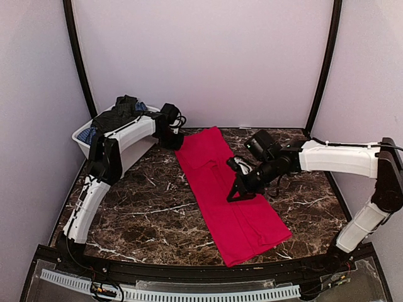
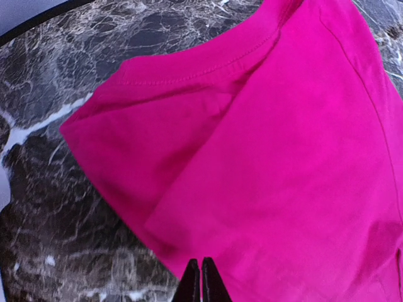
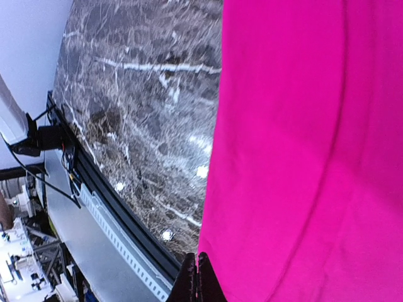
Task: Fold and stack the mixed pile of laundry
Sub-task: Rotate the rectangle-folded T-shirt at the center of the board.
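A bright red cloth [image 1: 249,226] lies flat on the marble table [image 1: 145,207] as a long strip, running from the far middle to the near right. My left gripper [image 1: 175,139] is at its far left corner. In the left wrist view the left gripper [image 2: 202,267] is shut, its tips low over the red cloth [image 2: 264,157] near a sleeve edge. My right gripper [image 1: 234,195] hovers over the strip's middle. The right wrist view has the right gripper [image 3: 199,267] shut at the red cloth's [image 3: 302,157] edge. Whether either pinches fabric I cannot tell.
A white bin [image 1: 82,135] stands at the far left, holding a dark charcoal garment [image 1: 119,113] and a blue checked piece [image 1: 91,133]. The left arm reaches across in front of it. Purple walls close in the back and sides. A black rail [image 3: 119,217] edges the table's near side.
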### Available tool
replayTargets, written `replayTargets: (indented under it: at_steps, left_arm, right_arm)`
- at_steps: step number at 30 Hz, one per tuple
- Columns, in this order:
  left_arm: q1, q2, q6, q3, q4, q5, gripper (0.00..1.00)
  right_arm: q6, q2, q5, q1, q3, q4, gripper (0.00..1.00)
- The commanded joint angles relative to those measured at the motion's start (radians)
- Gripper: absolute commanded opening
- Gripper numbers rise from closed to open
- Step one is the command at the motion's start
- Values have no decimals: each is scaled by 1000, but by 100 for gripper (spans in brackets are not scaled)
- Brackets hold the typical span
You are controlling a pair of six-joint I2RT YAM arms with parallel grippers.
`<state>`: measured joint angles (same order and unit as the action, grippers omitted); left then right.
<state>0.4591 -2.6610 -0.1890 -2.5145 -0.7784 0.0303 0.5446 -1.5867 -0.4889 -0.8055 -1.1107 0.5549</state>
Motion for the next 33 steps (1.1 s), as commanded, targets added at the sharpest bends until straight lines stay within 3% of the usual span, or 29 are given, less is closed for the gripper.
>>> replayTargets:
  at_steps: [1,6,10,16,25,30,33]
  left_arm:
    - [26,273,-13,173,35,71,3]
    - [101,395,-47,422,95,69,2]
    - [163,399,-73,526,148,78,1]
    - [171,355,-117,599,199,79,0]
    - [126,161,-67,425,103,14,0]
    - [57,52,-17,191,23,-10,0]
    - [33,4,14,56,-18,14,0]
  right_arm:
    - [-98,31,101,129,-5,95,1]
    - [-170,-13,272,155,-18,216,0]
    - [-163,-50,219,150,26,193,0]
    - [-132,-114,172,80,70,150,0]
    - [7,-260,60,-94,42,-7,0]
    - [86,-362,-37,-146,-140,-108,0]
    - [61,-407,-72,-179,-315,-80,0]
